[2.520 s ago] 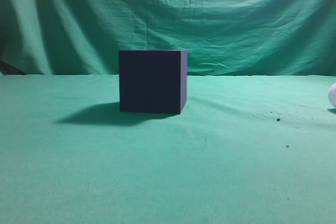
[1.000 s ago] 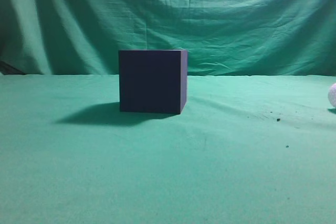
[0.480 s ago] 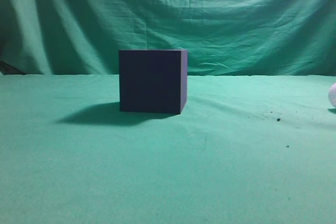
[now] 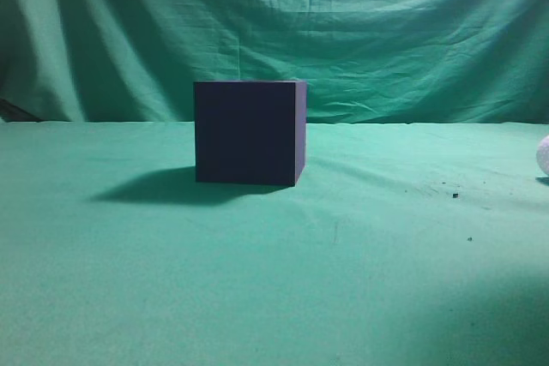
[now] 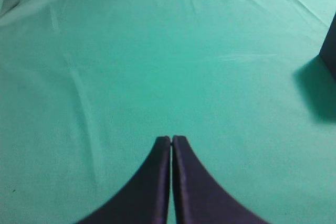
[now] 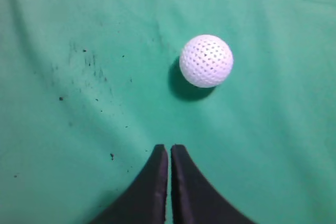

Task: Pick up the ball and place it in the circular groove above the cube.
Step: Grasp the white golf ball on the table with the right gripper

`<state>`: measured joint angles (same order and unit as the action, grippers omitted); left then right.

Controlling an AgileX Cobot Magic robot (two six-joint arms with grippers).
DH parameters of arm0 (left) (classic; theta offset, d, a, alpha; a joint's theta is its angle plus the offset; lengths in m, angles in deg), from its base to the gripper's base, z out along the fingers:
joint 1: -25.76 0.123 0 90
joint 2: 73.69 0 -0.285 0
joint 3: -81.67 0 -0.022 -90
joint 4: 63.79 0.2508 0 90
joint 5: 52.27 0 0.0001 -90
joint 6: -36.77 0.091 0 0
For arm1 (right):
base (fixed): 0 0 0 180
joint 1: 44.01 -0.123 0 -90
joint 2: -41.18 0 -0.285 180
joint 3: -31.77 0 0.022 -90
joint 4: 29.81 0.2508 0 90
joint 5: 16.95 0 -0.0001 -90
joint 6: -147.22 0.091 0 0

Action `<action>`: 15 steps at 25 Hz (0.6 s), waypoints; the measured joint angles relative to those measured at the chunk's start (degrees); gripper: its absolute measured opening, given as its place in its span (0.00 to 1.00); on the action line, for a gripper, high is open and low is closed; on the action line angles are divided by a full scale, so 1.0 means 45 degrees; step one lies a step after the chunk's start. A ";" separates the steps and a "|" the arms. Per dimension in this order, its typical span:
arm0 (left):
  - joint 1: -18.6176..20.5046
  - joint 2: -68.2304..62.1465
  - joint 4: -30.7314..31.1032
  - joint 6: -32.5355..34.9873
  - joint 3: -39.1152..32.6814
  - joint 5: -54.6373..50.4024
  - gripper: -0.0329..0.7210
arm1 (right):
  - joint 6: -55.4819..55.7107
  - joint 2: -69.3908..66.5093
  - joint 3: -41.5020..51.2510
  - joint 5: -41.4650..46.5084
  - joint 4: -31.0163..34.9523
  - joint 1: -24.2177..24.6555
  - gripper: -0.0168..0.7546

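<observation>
White ball point(image 6: 206, 61) lies ungrasped on the surface point(image 6: 63, 145); your right hand point(image 6: 169, 150) is closed; cube point(image 4: 249, 133) awaits; everything remains.

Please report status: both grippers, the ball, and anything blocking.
Left gripper shut, empty, over bare cloth. Right gripper shut, empty, above the ball, not touching. Ball on the cloth, far right of the cube. Nothing in the way.

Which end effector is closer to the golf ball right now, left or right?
Right. The right end effector hangs just short of the ball, which lies slightly right of its tips. The left end effector faces bare cloth with only the cube in view, no ball.
</observation>
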<state>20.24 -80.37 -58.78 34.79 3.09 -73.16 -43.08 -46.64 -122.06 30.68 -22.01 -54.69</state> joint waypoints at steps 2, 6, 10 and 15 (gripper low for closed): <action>0.0000 0.0000 0.0000 0.0000 0.0000 0.0000 0.04 | 0.0472 -0.0632 -0.0226 -0.0154 -0.0676 -0.0452 0.02; 0.0000 0.0000 0.0000 0.0000 0.0000 0.0000 0.04 | 0.0902 -0.1510 -0.0690 -0.0546 -0.1758 -0.0528 0.09; 0.0000 0.0000 0.0000 0.0000 0.0000 0.0000 0.04 | 0.1265 -0.2130 -0.0860 -0.1262 -0.2092 -0.0528 0.43; 0.0000 0.0000 0.0000 0.0000 0.0000 0.0000 0.04 | 0.2666 -0.3004 -0.0860 -0.2340 -0.2395 -0.0528 0.82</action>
<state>20.24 -80.37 -58.78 34.79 3.09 -73.16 -31.08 -60.16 -125.93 20.15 -32.79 -57.07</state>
